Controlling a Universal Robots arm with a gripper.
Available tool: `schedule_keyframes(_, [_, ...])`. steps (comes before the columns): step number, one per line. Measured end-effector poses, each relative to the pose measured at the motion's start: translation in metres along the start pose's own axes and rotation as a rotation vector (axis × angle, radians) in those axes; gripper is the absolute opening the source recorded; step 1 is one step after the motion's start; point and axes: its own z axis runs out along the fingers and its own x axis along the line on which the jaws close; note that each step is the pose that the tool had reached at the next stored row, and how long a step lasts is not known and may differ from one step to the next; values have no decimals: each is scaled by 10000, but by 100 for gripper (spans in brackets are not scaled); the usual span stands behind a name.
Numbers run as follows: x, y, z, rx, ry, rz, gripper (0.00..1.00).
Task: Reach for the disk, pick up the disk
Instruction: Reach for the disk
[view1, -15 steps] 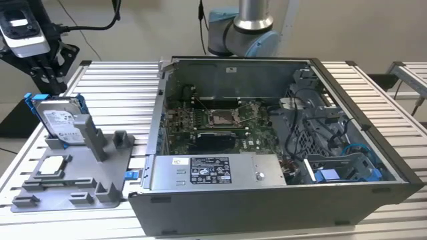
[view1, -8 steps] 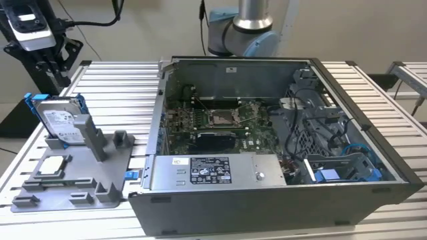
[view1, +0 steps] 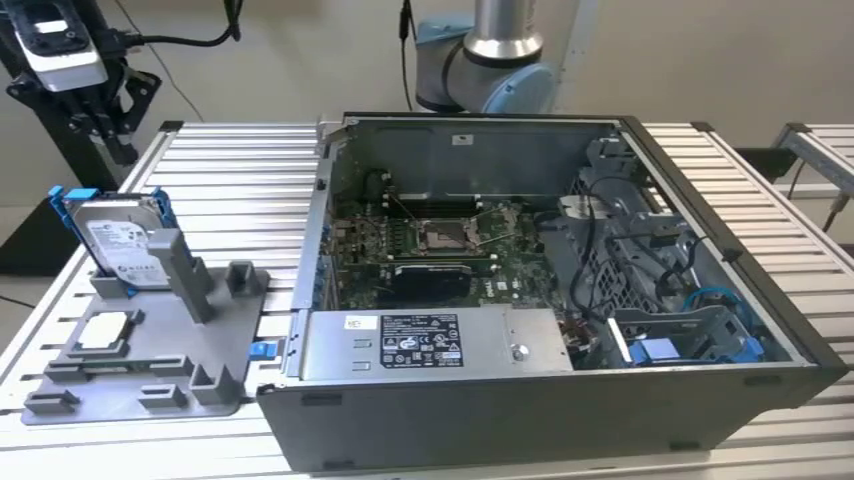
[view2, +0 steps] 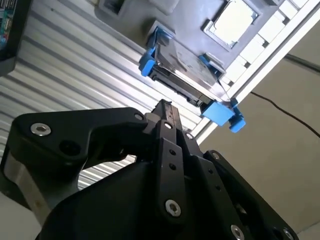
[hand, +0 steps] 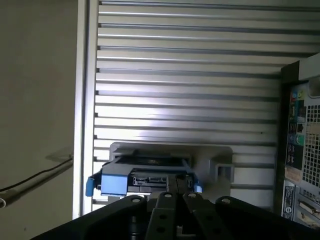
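Observation:
The disk (view1: 118, 240) is a silver-grey hard drive with a white label and blue side rails. It stands on edge in a grey holder (view1: 160, 350) at the exterior view's left. Both wrist views look down on the disk (view2: 185, 70) (hand: 150, 172), showing its connector edge and blue rail ends. My black gripper (view2: 164, 107) (hand: 177, 194) hangs well above the disk, apart from it. Its fingers are shut together with nothing between them. Part of the arm (view1: 501, 60) rises behind the computer case.
An open computer case (view1: 747, 260) takes up the table's middle and the exterior view's right, with a grey labelled box (view1: 427, 343) at its front. A small square silver chip (view1: 104, 333) (view2: 232, 20) lies on the holder. My gripper hangs over the slatted table's left side.

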Motion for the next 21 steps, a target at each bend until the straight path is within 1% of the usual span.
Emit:
schedule_keyframes(8, [303,-13,23,-1,0,-38,0])
schedule_keyframes(11, [392,-36,33,0,1,-45,0])
schedule_keyframes(14, [431,-112,35,-1,2,-46,0])
schedule_keyframes(17, [440,-186,36,0,2,-49,0])
schedule_keyframes(21, [440,-193,38,0,2,-48,0])
